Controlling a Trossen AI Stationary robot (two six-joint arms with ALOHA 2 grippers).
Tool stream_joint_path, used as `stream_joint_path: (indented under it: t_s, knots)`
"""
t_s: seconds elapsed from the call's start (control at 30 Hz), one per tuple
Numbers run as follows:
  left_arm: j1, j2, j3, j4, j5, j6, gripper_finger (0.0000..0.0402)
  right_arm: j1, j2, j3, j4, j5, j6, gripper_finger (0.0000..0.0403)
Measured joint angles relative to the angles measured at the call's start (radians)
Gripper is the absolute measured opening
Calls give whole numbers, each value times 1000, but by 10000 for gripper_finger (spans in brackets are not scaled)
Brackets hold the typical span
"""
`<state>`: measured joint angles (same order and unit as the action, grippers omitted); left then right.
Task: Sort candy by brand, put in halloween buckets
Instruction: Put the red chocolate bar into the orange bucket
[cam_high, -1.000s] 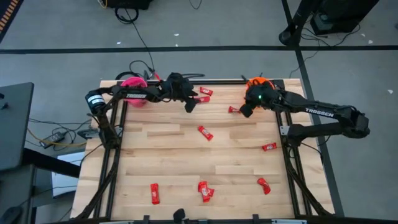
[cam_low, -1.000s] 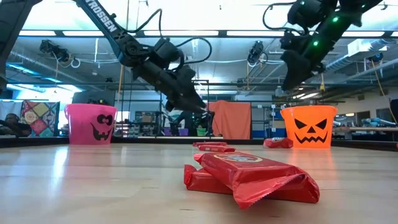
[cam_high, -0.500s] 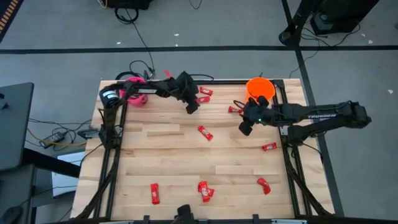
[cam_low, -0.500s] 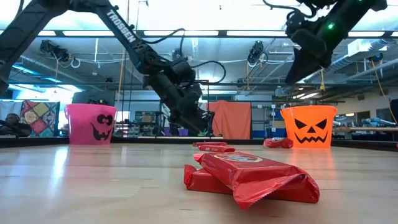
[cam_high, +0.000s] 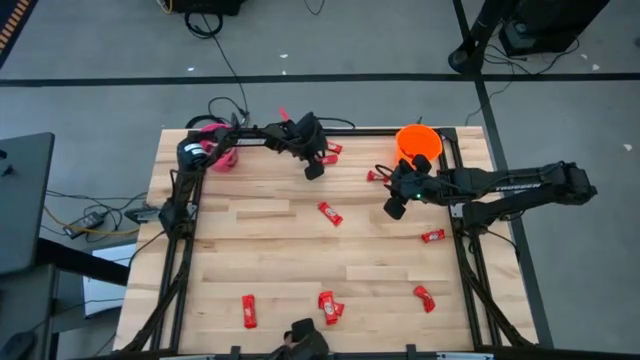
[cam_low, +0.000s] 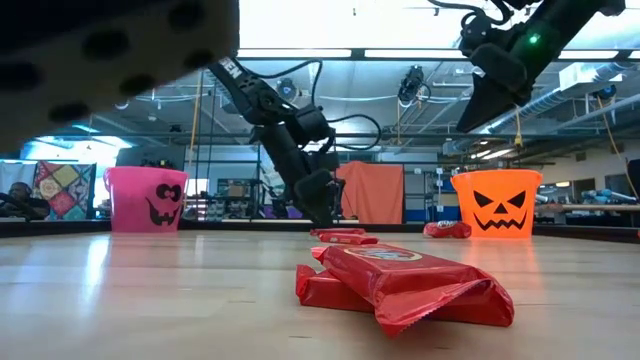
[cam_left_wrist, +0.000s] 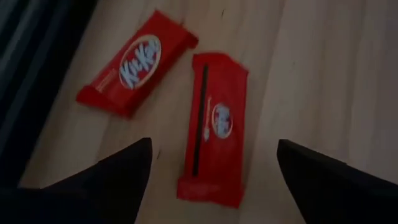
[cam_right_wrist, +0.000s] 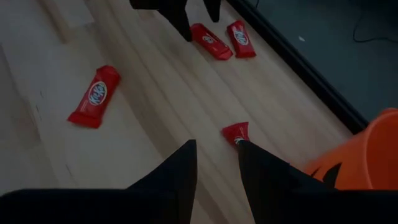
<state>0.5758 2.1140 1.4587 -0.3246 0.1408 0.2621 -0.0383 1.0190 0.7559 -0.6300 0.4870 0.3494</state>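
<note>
Only red-wrapped candy bars show. Two of them (cam_high: 328, 152) lie side by side near the table's far edge. My left gripper (cam_high: 313, 166) hangs low over them, open; in its wrist view the fingers stand on either side of one bar (cam_left_wrist: 214, 146), and the second bar (cam_left_wrist: 138, 62) lies beside it. My right gripper (cam_high: 392, 208) is open and empty, raised in front of the orange bucket (cam_high: 418, 142), with a small bar (cam_right_wrist: 236, 132) on the wood beyond its fingers. The pink bucket (cam_high: 215, 148) stands at the far left corner, partly hidden by the left arm.
Single red bars lie at the table's middle (cam_high: 330, 214), near the right edge (cam_high: 432, 236) and along the near edge (cam_high: 248, 311), (cam_high: 330, 306), (cam_high: 424, 298). A stacked pair (cam_low: 400, 285) fills the low view's foreground. A blurred dark object (cam_low: 110, 50) covers that view's upper left.
My left gripper has come down over the two bars. My right gripper has drawn back from above the orange bucket toward the near edge, then kept still. A dark blurred object has come in front of the low camera.
</note>
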Motion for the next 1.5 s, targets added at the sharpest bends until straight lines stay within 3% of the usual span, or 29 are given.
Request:
stream_joint_path:
  t_s: [0.27, 0.73, 0.9, 1.3, 1.5]
  knots:
    - [0, 23, 33, -70, -64, 51, 314, 0, 0, 0, 1, 17, -12, 130]
    - [-35, 21, 10, -3, -52, 127, 276, -44, 0, 0, 16, 22, -99, 130]
    - [-34, 21, 10, -7, -96, 126, 263, -64, 0, 0, 23, 21, -116, 130]
    - [-23, 51, 15, 0, -50, 120, 176, -56, 0, 0, 32, 12, -53, 130]
    - [-24, 50, 17, -5, -55, 100, 164, -27, 0, 0, 31, -17, -38, 130]
